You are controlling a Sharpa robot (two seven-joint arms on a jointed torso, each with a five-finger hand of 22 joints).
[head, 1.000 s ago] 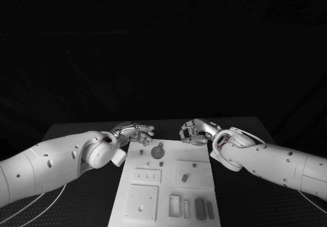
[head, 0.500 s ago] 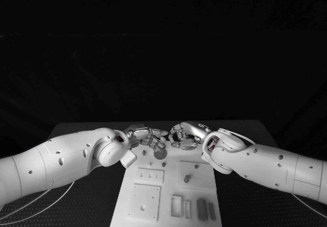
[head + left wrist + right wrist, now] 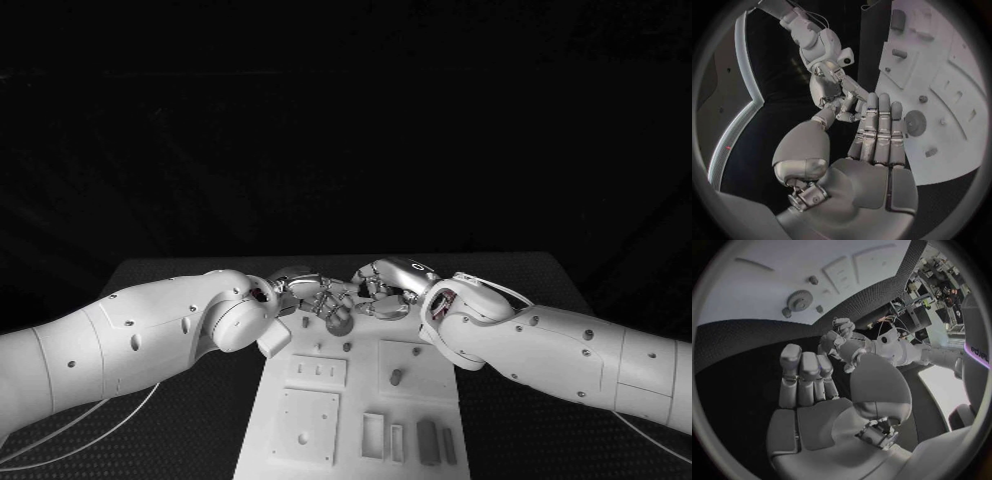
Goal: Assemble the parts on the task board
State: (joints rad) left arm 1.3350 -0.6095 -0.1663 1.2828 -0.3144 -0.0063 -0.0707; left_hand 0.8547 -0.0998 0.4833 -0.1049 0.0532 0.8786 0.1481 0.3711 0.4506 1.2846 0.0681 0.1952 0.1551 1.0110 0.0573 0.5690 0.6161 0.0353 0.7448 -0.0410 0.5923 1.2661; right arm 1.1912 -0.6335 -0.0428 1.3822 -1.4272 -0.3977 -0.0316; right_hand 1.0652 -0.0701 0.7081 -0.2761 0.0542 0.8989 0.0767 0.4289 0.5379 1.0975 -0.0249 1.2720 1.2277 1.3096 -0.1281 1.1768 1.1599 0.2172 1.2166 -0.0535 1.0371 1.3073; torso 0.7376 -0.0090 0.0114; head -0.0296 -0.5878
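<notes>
The white task board (image 3: pixel 368 405) lies lengthwise mid-table. A round gear (image 3: pixel 339 320) sits near its far end; the same gear (image 3: pixel 915 121) (image 3: pixel 799 300) also shows from both wrists. My left hand (image 3: pixel 307 293) and right hand (image 3: pixel 389 290) meet just above the board's far end, fingertips close together over the gear. In the left wrist view my left hand (image 3: pixel 873 135) has straight, closed fingers with the thumb apart from them, and the right hand (image 3: pixel 832 87) curls in front of them. I cannot make out a part between the fingers of either hand.
On the board are a small peg (image 3: pixel 395 377) on a raised square, a plate with slots (image 3: pixel 315 371), a square plate (image 3: pixel 303 425) and several upright bars (image 3: pixel 426 440) at the near end. Black table (image 3: pixel 173 275) surrounds the board.
Both hands have moved inward toward each other over the board's far end. They were apart one second ago and now nearly touch above the gear.
</notes>
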